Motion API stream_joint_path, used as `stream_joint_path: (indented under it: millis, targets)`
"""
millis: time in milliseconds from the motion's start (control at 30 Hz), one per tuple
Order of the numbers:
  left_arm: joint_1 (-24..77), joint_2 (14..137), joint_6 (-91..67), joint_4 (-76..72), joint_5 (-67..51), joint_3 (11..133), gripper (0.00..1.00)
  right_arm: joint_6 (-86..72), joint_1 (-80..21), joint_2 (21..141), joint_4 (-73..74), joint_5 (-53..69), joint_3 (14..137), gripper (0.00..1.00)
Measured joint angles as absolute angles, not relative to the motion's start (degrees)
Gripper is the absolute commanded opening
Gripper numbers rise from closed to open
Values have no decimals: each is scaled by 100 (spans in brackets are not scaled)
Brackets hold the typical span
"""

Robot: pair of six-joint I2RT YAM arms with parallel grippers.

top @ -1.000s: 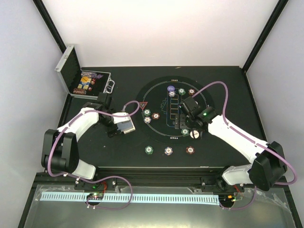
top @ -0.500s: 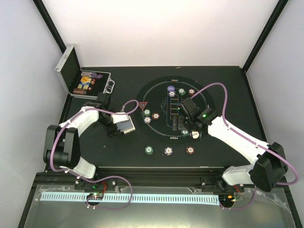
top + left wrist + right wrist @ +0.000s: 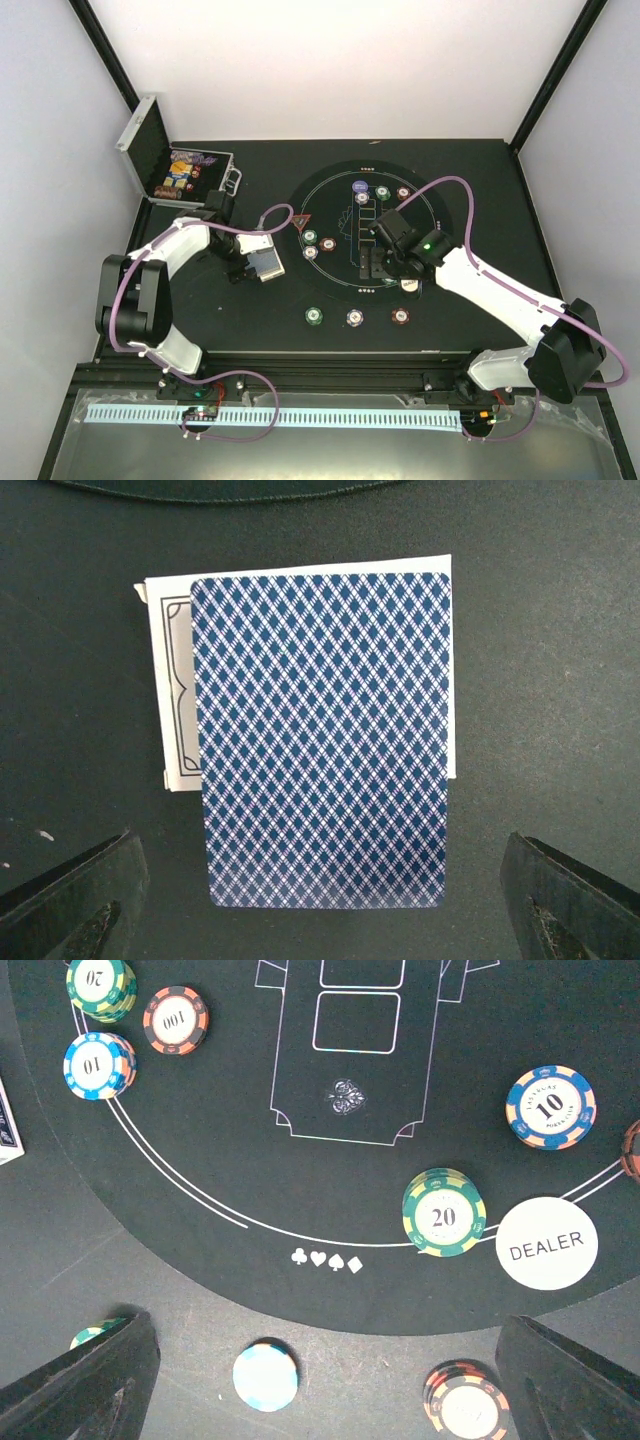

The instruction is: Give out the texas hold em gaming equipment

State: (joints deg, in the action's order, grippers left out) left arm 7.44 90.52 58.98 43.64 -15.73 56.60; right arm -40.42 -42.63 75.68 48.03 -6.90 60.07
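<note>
Left claw (image 3: 320,912) is spread wide with nothing in it, one dark finger (image 3: 70,905) on each side of a playing card (image 3: 320,740) that lies flat on the black counter (image 3: 80,680), just left of the round mat. Neither finger touches it. The card's back is a glossy blue-and-white diamond lattice with rounded corners, and it sits a bit crooked on a white card (image 3: 172,710) box poking out at its left and top (thin grey border on that one, can't read more).

Right claw (image 3: 325,1390) is open and empty too, hanging over the near rim of the mat (image 3: 200,1260), which is matte black with thin white lines, boxes and tiny suit symbols. Plenty of clutter around it:
- a green stack (image 3: 443,1212) marked 20, close to a plain white DEALER button (image 3: 546,1243)
- a blue chip (image 3: 550,1107) marked 10 further up
- on the other side, a red chip (image 3: 176,1018) marked 100 and a second blue chip (image 3: 99,1065)
- off the mat, between the fingers, a pale chip (image 3: 266,1376) and an orange-red stack (image 3: 465,1405)

All are round discs, the chips with striped edges. The silver case (image 3: 165,165) stands open at the counter's far left corner, well apart from both claws.
</note>
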Motion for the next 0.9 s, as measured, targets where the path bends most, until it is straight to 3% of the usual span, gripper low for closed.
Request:
stream_joint_path:
  millis: [900]
  targets:
    - [696,9465,5953,4397,-1660,5710,99,-4040,-4278,7607,4880,-646,6007,94]
